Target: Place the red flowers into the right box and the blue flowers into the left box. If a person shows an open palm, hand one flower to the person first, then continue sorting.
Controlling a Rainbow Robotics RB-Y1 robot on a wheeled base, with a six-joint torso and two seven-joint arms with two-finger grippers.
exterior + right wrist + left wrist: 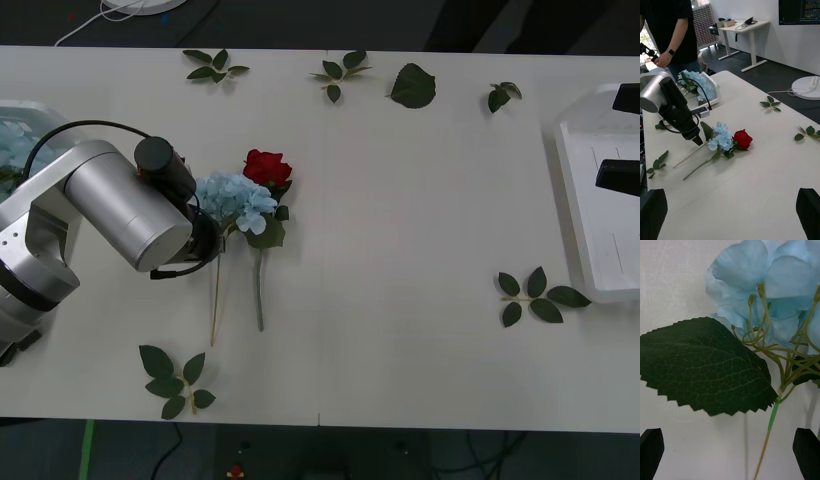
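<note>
A blue flower (235,200) lies on the table with a red flower (266,166) touching its far side; their stems run toward the near edge. My left gripper (207,238) is down at the blue flower's stem. In the left wrist view it stands open (730,435), with the thin stem (769,423) and a dark leaf (703,367) between the black fingers. The left box (20,112) holds several blue flowers (696,82). My right gripper (615,137) hovers open over the right box (590,230), fingers (808,210) apart.
Loose green leaf sprigs lie along the far edge (215,66) (340,72) (412,86), beside the right box (540,295) and near the front left (175,375). The bare tabletop (400,220) stretches between the flowers and the right box.
</note>
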